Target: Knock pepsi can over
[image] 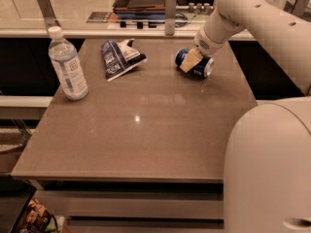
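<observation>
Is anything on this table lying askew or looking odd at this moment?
The small dark blue metal pepsi can lies on its side near the far right of the brown table, and the gripper overlaps it in view. A drink can normally stands. The clear plastic water bottle stands upright, and nothing looks spilled.

Arm [265, 18] was all smooth off-white shell, rounded and thick, with no visible cables. A few small dark dots sat along its top side, likely screw recesses. The wrist section [210, 37] was a shorter white cylinder with a pair of small dark holes near its end. The gripper [191, 60] sat low over the far-right part of the surface [146, 130]; its visible tip was pale tan and wedge-shaped. In the near right corner was 1 big white domed body shell [272, 174], matte, with a curved seam along its upper edge.
</observation>
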`<state>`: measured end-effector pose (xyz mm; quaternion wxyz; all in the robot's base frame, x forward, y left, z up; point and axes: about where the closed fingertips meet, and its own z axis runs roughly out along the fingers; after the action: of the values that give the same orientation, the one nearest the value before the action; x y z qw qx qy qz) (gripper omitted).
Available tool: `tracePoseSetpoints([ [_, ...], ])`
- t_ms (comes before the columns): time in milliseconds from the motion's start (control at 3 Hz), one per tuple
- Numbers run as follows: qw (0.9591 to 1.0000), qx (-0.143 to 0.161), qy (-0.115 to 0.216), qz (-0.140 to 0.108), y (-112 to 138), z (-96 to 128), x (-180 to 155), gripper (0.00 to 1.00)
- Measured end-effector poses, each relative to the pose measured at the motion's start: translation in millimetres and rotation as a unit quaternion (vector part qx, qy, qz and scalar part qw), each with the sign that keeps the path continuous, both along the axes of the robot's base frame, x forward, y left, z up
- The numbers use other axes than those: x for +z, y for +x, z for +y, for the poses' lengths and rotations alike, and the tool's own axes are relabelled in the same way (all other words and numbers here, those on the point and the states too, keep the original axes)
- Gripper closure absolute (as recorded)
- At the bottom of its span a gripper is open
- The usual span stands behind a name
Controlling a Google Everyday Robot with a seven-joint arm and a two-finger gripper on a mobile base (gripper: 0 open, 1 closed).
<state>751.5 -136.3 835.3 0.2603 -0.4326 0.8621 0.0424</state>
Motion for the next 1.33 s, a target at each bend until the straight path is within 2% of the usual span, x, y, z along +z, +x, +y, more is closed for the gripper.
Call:
tracePoseSetpoints([
  [1000,1.0000,0.002,0.000,0.004,0.3,2.4,-2.3,0.13],
  [1333,1.0000,0.003,0.000,0.006,0.5,3.9,-5.1,0.00],
])
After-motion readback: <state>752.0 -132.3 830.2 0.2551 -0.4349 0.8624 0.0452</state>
